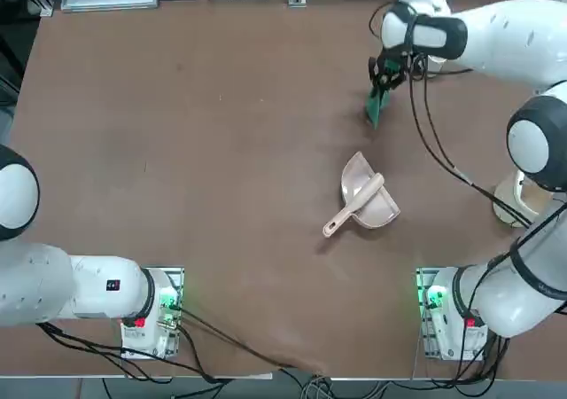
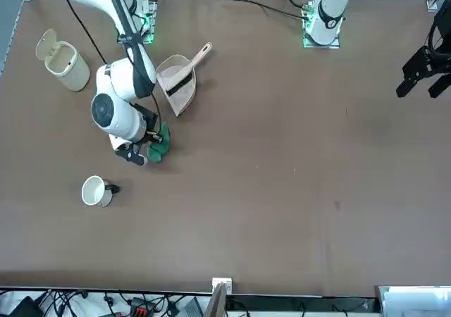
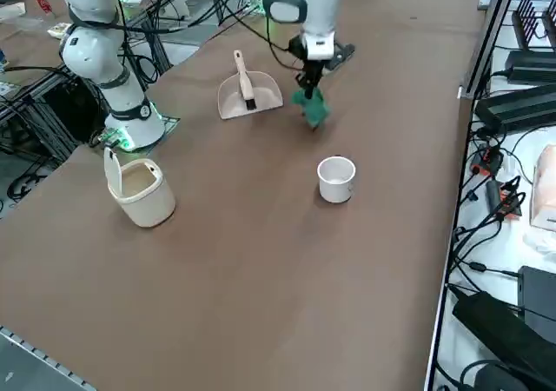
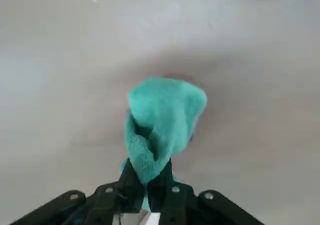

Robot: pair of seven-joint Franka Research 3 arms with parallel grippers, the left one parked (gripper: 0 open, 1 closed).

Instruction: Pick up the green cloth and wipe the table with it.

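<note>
from left to right across the brown table (image 1: 195,195), the first thing is a pale dustpan (image 1: 379,211), lying right of the middle and towards the near side. its handle slants to the near left; dark bristles (image 2: 179,84) show over the pan in the front view (how brush and pan fit together is hard to make out).

a little to the right and farther off, the right gripper (image 4: 149,174) is above the far right part of the table, its 2 fingers pinching the green cloth (image 4: 162,120). the cloth is bunched, with a rounded bulk past the fingertips and loose folds hanging below the gripper; whether its lowest fold touches the tabletop, i cannot tell. part of it is hidden between the fingers.

further right, at the far side, 1 white cup (image 3: 336,181) stands upright, apart from the cloth. the arm hides it in the top view, and a small dark piece (image 2: 113,188) at its side is too small to name.

rightmost, nearer the arm's base, 1 white bin (image 3: 146,195) stands with its lid (image 3: 113,172) raised, partly covered by the arm in the top view.
</note>
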